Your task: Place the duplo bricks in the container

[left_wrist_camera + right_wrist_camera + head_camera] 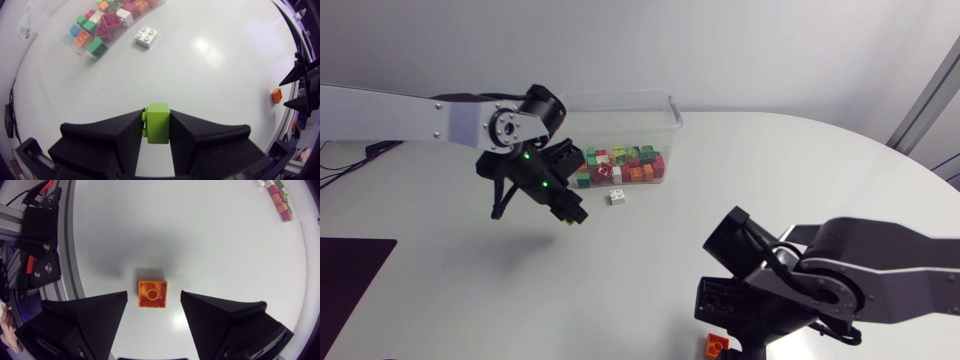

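Green brick [158,123] clamped in left gripper [158,117], apparently for carrying to container [620,118]; right gripper [153,295] wide over orange brick [152,293], likely for pickup.

The clear container [620,112] holds a heap of mixed-colour bricks [620,165], and a white brick [617,197] lies studs up just beside it. A lime brick [158,131] sits clamped in the left gripper [158,116]. An orange brick [152,294] lies hollow side up, well apart from the container.
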Action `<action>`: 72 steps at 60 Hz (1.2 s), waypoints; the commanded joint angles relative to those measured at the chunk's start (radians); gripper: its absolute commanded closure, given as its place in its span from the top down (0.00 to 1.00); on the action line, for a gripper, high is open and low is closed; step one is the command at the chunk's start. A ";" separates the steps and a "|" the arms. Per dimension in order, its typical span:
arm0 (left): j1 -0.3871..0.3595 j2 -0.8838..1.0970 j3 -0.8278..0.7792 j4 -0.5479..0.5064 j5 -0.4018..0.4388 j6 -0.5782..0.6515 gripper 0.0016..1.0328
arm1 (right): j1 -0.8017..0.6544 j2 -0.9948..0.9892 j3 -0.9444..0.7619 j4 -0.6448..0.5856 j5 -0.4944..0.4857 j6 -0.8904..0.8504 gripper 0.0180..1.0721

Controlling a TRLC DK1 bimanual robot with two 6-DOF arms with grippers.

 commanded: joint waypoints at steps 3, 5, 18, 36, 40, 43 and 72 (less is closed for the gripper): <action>0.013 -0.105 -0.017 -0.010 0.010 0.011 0.28 | 0.015 0.044 -0.023 0.022 -0.004 0.027 0.74; 0.013 -0.123 -0.012 -0.009 0.010 0.009 0.28 | 0.016 0.050 -0.026 0.030 -0.004 0.027 0.74; 0.014 -0.200 0.048 -0.009 0.014 -0.024 0.28 | 0.019 0.107 -0.034 0.068 -0.003 0.025 0.55; 0.040 -0.188 0.171 0.039 0.065 -0.098 0.28 | 0.001 0.192 -0.034 0.068 -0.001 0.002 0.27; 0.036 -0.171 0.192 0.057 0.071 -0.107 0.28 | -0.013 0.162 -0.020 0.042 -0.001 -0.004 0.26; 0.036 -0.155 0.212 0.080 0.073 -0.130 0.29 | -0.025 0.134 -0.006 0.019 -0.001 -0.010 0.26; 0.069 0.145 0.468 0.211 0.071 -0.251 0.31 | -0.157 0.005 0.256 -0.154 -0.055 -0.064 0.25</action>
